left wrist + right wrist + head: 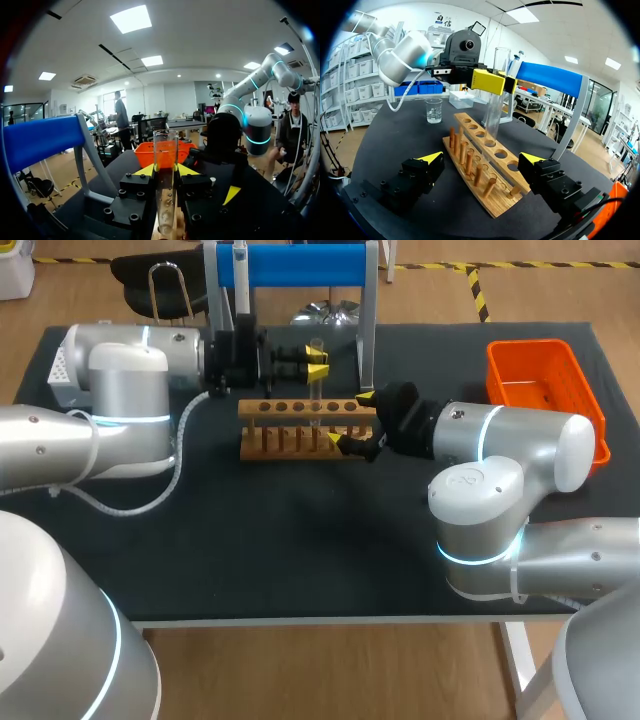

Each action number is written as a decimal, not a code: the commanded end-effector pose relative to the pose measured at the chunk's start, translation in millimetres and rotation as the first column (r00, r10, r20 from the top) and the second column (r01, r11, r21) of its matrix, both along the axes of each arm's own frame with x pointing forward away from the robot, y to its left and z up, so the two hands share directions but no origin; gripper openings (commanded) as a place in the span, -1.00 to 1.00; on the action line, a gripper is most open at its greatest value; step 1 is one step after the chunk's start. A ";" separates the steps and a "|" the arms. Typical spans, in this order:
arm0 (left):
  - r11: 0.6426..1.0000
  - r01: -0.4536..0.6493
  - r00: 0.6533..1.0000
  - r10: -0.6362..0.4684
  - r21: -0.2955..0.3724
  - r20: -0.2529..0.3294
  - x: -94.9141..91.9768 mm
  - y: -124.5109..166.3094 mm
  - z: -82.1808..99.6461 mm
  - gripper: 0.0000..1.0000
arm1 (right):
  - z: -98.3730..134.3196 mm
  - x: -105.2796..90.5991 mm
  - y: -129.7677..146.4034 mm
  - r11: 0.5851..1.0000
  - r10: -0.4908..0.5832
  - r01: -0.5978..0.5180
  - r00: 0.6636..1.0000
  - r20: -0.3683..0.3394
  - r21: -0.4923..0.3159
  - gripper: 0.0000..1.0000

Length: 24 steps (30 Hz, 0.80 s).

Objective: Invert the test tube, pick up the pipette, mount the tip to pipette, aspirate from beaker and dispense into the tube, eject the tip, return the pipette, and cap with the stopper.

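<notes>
A clear test tube (317, 390) stands upright with its open end up and its lower end in a hole of the wooden rack (290, 430). My left gripper (317, 365) is shut on the tube (165, 150) from two sides, just below its rim. My right gripper (350, 419) is open, its yellow tips straddling the rack's right end (495, 200) without touching it. From the right wrist, the left gripper (492, 82) holds the tube (496, 110) ahead of my right gripper (482, 160). A small beaker (434, 110) sits beyond the rack's far end.
The blue pipette stand (295, 265) rises at the back of the table, close behind the rack. An orange basket (545, 390) sits at the right edge. A white box (461, 98) lies near the beaker. Bare black mat lies in front of the rack.
</notes>
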<state>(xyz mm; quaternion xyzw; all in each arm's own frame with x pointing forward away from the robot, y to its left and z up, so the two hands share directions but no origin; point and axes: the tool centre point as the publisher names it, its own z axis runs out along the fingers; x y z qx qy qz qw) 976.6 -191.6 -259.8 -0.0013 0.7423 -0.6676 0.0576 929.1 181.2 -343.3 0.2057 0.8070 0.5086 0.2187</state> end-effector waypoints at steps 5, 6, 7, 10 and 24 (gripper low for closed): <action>1.000 0.003 1.000 -0.003 -0.006 -0.008 1.8 0.9 -7.0 -1.00 | 1.2 0.0 -0.7 1.000 0.002 -0.002 1.000 -0.004 -0.003 1.00; 1.000 0.003 1.000 -0.003 -0.007 -0.009 1.9 0.9 -7.6 -1.00 | 1.2 0.0 -0.7 1.000 0.002 -0.002 1.000 -0.004 -0.003 1.00; 1.000 0.003 1.000 -0.003 -0.008 -0.010 2.0 0.9 -8.4 -1.00 | 1.2 0.0 -0.7 1.000 0.002 -0.002 1.000 -0.004 -0.003 1.00; 1.000 0.004 1.000 -0.004 -0.009 -0.011 1.9 0.9 -10.1 -1.00 | 1.2 0.0 -0.7 1.000 0.002 -0.002 1.000 -0.004 -0.003 1.00; 1.000 0.003 1.000 -0.004 -0.019 -0.016 2.0 1.5 -18.3 -1.00 | 1.2 0.0 -0.7 1.000 0.002 -0.002 1.000 -0.004 -0.003 1.00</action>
